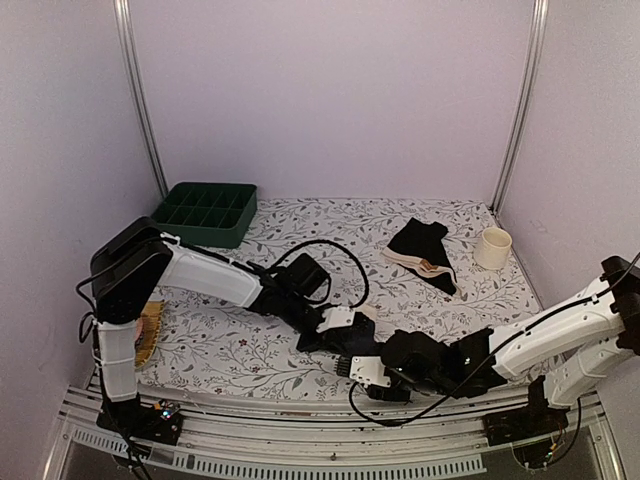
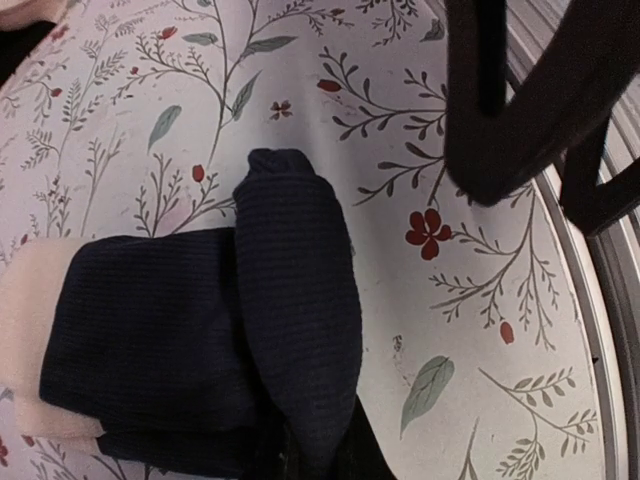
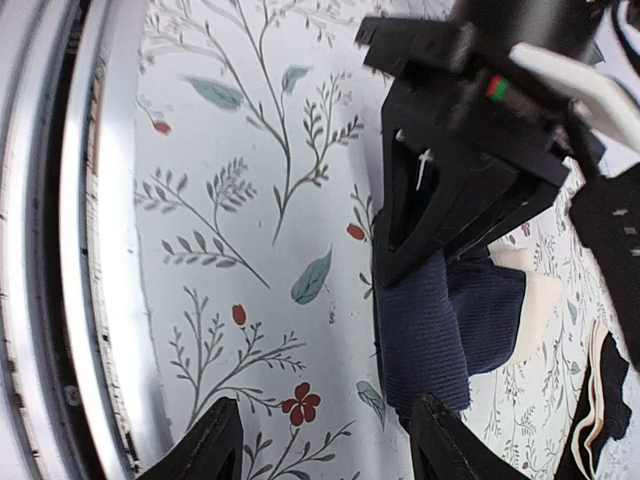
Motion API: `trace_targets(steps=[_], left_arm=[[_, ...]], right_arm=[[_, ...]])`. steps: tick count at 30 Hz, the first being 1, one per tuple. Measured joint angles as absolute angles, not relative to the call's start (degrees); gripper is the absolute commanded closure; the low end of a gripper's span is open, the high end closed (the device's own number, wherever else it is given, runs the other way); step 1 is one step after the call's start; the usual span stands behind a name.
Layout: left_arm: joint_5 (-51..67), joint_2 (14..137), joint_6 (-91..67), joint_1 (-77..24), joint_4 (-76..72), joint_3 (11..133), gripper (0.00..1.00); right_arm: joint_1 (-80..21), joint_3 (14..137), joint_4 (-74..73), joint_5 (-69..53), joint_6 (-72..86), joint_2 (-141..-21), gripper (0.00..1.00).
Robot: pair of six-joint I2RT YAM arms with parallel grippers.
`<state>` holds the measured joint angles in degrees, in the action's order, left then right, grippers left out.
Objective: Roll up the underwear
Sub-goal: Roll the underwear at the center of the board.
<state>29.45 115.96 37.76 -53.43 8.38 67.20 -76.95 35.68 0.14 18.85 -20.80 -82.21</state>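
Down by the near edge of the table (image 1: pixel 235 352), the left gripper (image 1: pixel 335 322) is pressed together on the dark underwear (image 2: pixel 300 300) — pinching one end of a half-made roll, while the rest of the garment lies flat on the flowered cloth (image 2: pixel 330 60) with a cream band (image 2: pixel 25 335) showing at its edge. The right gripper (image 3: pixel 330 440) hovers just beside it, fingers (image 3: pixel 215 445) spread, nothing between them, apart from the fabric. The metal rail (image 3: pixel 60 250) of the front edge runs right alongside the right gripper — little room on that side, but a broad run of cloth lies between the roll and the back of the table. Back right sits a pile of underwear (image 1: pixel 420 248), black with a cream-beige piece, near a cream cup (image 1: pixel 493 248); what the cup holds I cannot tell. Back left, the green tray (image 1: pixel 200 235) shows only its own compartment floors.
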Motion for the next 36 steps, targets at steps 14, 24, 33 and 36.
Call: trace_targets(steps=[14, 24, 33, 36], left_arm=[[37.85, 123.11, 36.21, -51.0, 23.73, 79.72, 1.0], [40.77, 125.51, 36.45, -50.15, 29.12, 83.46, 1.0], [42.44, 126.76, 36.86, -49.58, 31.4, 85.25, 1.0], [42.7, 126.85, 37.06, -49.47, 31.46, 85.27, 1.0]], right_arm=[[-77.89, 41.85, 5.85, 36.84, -29.36, -99.11, 0.43], [-77.19, 42.0, 7.31, 40.45, -30.85, -101.43, 0.64], [-75.53, 43.48, 6.22, 40.01, -30.85, -102.74, 0.68], [-75.13, 44.14, 6.17, 40.07, -30.7, -103.39, 0.68]])
